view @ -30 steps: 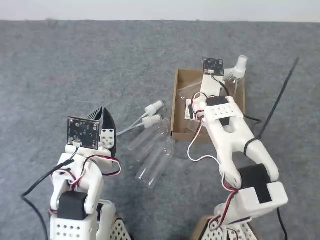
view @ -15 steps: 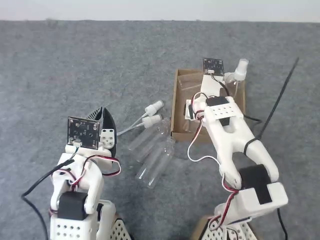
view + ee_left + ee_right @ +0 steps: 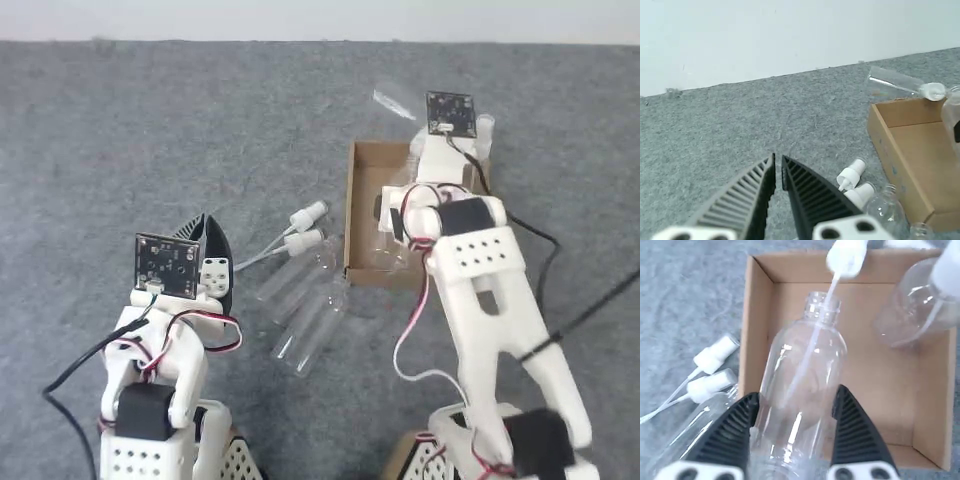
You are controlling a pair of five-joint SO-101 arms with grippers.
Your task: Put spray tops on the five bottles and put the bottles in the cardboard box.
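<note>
My right gripper (image 3: 796, 395) is shut on a clear open-necked bottle (image 3: 805, 355), held above the cardboard box (image 3: 757, 330). A white spray top (image 3: 845, 257) sits past the neck, and its thin tube runs down into the bottle. A second bottle (image 3: 915, 305) with a white top lies in the box's far right corner. Two loose spray tops (image 3: 308, 214) (image 3: 303, 242) and two bare bottles (image 3: 300, 300) lie on the carpet left of the box (image 3: 352, 210). My left gripper (image 3: 778, 159) is shut on nothing, back near its base (image 3: 207, 225).
In the left wrist view a clear tilted piece with a white end (image 3: 900, 85) hangs over the box's far edge (image 3: 895, 145). Grey carpet covers the table. The right arm (image 3: 470, 250) and its cables stretch across the box's near side.
The right arm has stretched farther away and risen, carrying the bottle up over the box; its cable has swung right. The left arm has not moved.
</note>
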